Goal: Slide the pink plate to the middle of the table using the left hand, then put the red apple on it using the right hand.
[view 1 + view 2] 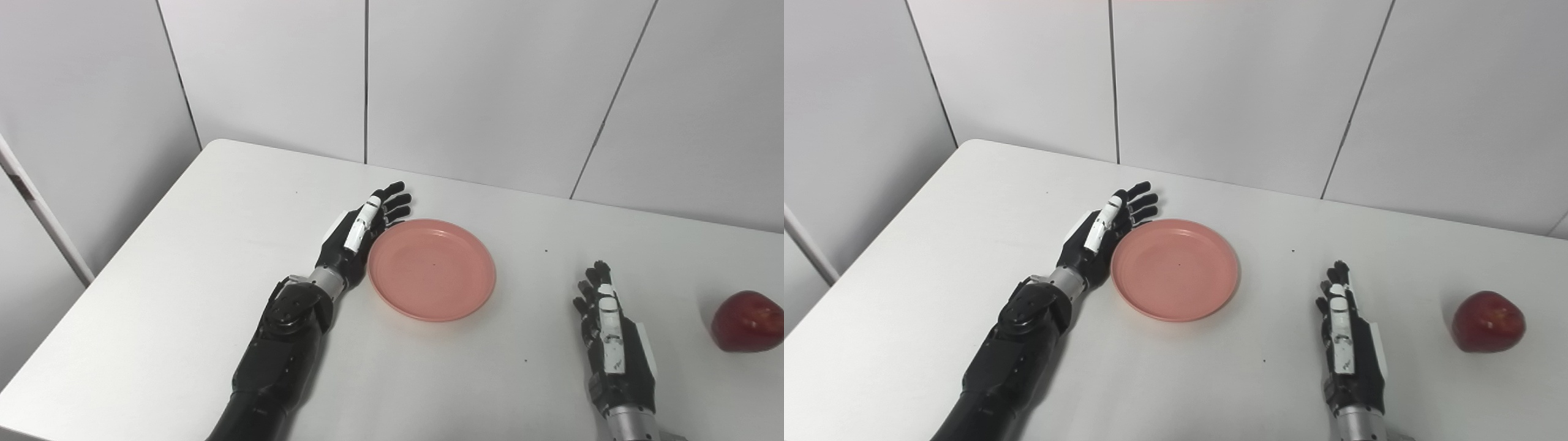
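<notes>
A round pink plate (432, 269) lies flat near the middle of the white table (184, 257), with nothing on it. My left hand (361, 229) stands on edge against the plate's left rim, open, fingers stretched toward the far wall. A red apple (748, 321) rests at the right side of the table. Open too, my right hand (609, 334) lies on the table between plate and apple, fingers pointing away from me. It touches neither of them.
The table's rounded far-left corner (214, 144) and left edge (92, 288) border a gap beside the grey wall panels (490, 92). Tiny dark specks (546, 250) dot the tabletop.
</notes>
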You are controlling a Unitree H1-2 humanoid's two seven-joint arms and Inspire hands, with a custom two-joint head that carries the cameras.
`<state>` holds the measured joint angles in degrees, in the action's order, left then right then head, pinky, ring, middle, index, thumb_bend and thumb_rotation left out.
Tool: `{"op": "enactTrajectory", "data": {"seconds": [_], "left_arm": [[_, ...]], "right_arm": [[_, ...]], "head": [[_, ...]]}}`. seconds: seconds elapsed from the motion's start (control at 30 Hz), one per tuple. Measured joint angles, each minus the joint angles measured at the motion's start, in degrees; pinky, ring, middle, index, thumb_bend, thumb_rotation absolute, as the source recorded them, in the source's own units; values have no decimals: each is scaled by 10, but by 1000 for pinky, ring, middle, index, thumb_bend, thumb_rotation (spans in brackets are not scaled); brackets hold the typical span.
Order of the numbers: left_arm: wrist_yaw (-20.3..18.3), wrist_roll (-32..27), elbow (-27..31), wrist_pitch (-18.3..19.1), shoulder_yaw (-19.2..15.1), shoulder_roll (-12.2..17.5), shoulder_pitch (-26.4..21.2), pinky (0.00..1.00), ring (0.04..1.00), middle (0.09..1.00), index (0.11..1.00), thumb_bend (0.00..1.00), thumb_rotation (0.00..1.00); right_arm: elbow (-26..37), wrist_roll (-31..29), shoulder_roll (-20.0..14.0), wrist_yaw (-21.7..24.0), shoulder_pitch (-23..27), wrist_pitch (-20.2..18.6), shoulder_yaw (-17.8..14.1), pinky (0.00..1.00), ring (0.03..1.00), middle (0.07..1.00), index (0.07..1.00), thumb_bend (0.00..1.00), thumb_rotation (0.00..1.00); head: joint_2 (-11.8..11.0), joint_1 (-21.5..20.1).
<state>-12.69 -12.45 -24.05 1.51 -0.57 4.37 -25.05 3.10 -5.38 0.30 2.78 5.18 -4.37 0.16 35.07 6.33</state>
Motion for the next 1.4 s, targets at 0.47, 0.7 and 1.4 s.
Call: {"op": "enactTrajectory", "data": {"seconds": [0.47,0.7,1.4], "left_arm": [[0,18,55,27,46,-22,29,880,894,897,881,341,1000],[1,28,75,37,59,-46,42,882,892,898,885,337,1000],[2,30,107,48,72,-66,67,924,918,927,920,380,1000]], "right_arm": [[14,0,11,-13,0,-4,0,1000,1000,1000,1000,208,1000],[15,5,12,-17,1,-4,1,1000,1000,1000,1000,202,1000],[18,13,21,-28,9,-15,4,1000,1000,1000,1000,200,1000]], "head": [[13,-21],[18,-26],[31,-59]]}}
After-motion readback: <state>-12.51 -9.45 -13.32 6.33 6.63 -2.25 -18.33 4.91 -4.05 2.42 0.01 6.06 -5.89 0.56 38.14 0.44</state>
